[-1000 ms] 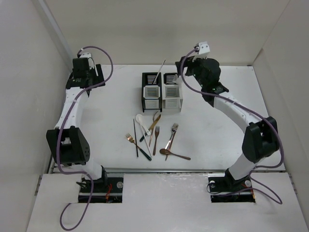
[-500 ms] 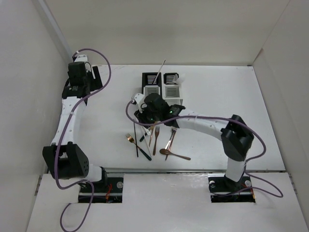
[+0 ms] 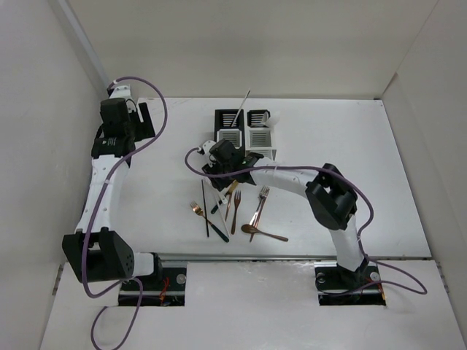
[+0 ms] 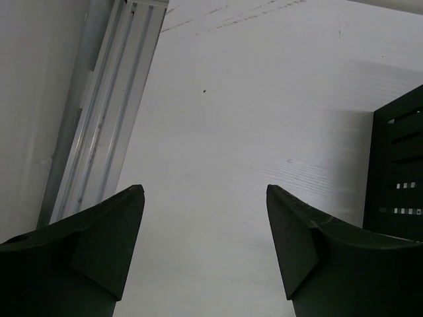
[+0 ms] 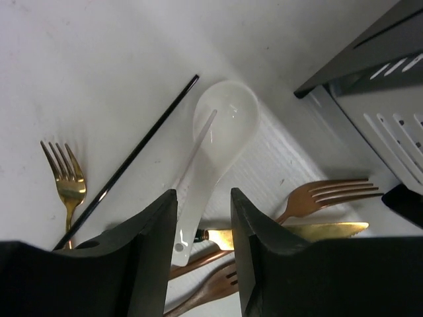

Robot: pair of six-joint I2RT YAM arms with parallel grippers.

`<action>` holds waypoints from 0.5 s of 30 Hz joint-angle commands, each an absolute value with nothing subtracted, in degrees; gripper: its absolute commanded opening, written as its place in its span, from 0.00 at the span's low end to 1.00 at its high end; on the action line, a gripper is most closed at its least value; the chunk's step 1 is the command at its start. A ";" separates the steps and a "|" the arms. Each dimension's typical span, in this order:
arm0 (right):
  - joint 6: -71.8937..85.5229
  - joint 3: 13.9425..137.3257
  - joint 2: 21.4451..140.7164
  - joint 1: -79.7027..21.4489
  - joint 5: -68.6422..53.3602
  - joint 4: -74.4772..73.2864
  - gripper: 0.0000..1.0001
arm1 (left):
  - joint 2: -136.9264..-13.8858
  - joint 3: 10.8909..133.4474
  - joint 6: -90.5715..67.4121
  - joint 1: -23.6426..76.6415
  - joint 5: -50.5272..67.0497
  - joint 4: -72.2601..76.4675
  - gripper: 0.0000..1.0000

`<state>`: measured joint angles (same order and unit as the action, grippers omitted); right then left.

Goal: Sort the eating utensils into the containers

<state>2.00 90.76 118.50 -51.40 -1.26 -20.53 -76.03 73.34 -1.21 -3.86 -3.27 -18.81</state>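
- I'm on the pick-up step. The right gripper [image 5: 203, 193] is down in the pile of cutlery, with one jaw on each side of the white soup spoon's [image 5: 221, 122] handle.
- The handle's end is close to the left-hand jaw. I can't tell whether the spoon is actually pinched or the jaws are only around it.
- The spoon lies flat on the table [image 3: 328, 146], bowl pointing towards the caddies. A black chopstick [image 5: 142, 142] lies just beside it, with a gold fork [image 5: 66, 185] beyond that. A copper fork [image 5: 330, 193] and a gold knife [image 5: 317, 231] lie near the handle.
- Next, I think, comes a firm squeeze and a straight lift, so the neighbours aren't dragged along. Then a short carry to a caddy, tipping the spoon upright to drop it through a slot.
- The left gripper [image 4: 205, 191] hangs with its jaws spread wide and nothing between them, over bare table beside the black caddy [image 3: 228, 142].
- The black caddy holds one thin pale utensil [image 3: 241, 109], leaning out towards the back.
- The white caddy [image 3: 260, 142] touches its right side. Something white shows at its far corner, too small for me to name.
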 commanded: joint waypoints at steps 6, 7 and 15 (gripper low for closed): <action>3.16 95.01 121.82 -51.68 1.58 -23.47 0.46 | -72.69 72.16 -1.32 -4.04 -3.78 -16.26 0.72; 3.16 95.01 121.82 -51.68 1.58 -23.47 0.47 | -72.69 72.16 -1.32 -4.04 -3.78 -16.26 0.72; 2.11 93.08 122.43 -51.68 -1.30 -22.42 0.50 | -72.69 72.16 -1.32 -4.04 -3.78 -16.26 0.73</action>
